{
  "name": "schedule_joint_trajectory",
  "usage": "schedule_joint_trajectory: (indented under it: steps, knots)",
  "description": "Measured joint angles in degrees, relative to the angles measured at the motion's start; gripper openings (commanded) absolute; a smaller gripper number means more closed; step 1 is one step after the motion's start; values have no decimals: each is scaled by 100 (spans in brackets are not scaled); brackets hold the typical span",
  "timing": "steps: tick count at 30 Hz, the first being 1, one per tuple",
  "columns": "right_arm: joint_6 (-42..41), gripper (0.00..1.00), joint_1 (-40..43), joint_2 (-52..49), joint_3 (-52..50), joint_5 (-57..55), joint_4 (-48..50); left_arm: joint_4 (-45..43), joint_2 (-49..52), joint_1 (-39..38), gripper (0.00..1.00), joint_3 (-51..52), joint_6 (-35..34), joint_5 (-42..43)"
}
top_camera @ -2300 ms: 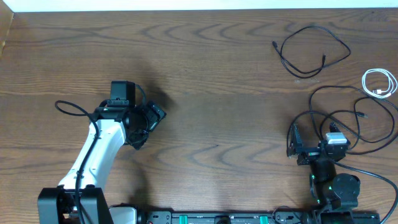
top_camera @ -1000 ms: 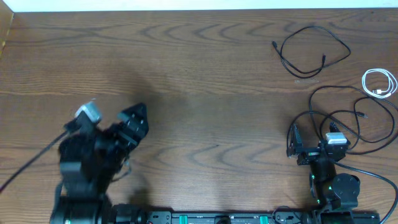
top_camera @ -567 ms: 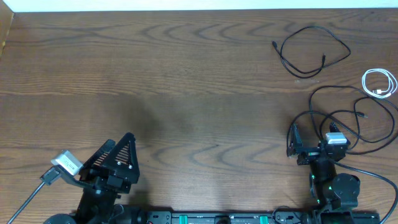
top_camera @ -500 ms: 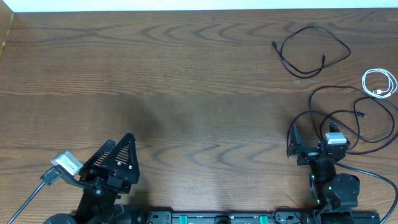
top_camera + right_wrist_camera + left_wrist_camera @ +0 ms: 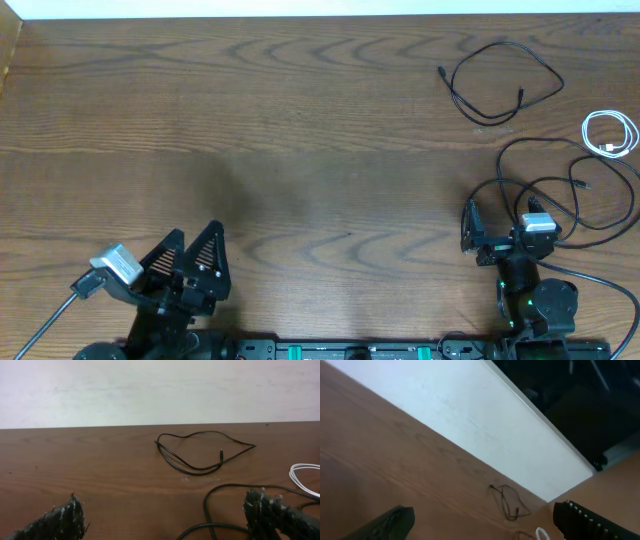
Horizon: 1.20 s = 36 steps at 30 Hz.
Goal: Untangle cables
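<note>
Three cables lie apart at the right of the table. One black cable [image 5: 521, 97] forms a loop at the far right and also shows in the wrist views [image 5: 507, 502] [image 5: 197, 472]. The white cable [image 5: 611, 148] [image 5: 302, 472] is coiled by the right edge. A second black cable [image 5: 535, 139] [image 5: 235, 485] sprawls around my right gripper [image 5: 468, 228] [image 5: 167, 520], which is open and holds nothing. My left gripper [image 5: 192, 242] [image 5: 482, 522] is open and empty at the near left, far from the cables.
A white wall [image 5: 160, 390] borders the table's far edge. The arm bases and a black rail [image 5: 350, 350] run along the near edge. A thicker robot wire [image 5: 590, 275] trails right of the right arm.
My left arm has drawn back from the mid-left of the table to the near edge and is still moving. The right arm and the cables have not moved.
</note>
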<state>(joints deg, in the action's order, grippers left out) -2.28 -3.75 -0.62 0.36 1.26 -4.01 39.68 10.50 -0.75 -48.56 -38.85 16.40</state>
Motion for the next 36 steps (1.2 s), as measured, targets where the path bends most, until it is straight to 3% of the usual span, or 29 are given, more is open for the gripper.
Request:
schedule_joint_trajectory:
  steps: [10, 17, 27, 36]
  knots:
    - [0, 99, 0, 0, 0, 0, 0, 343, -957, 0, 94, -2, 483, -280]
    - [0, 99, 0, 0, 0, 0, -2, 175, -1025, 0, 93, -2, 894, -485]
    - [0, 99, 0, 0, 0, 0, 0, -905, -1025, 0, 94, 719, 1751, -610]
    - [0, 99, 0, 0, 0, 0, 0, -3023, -1021, 0, 93, 2618, 2138, -629]
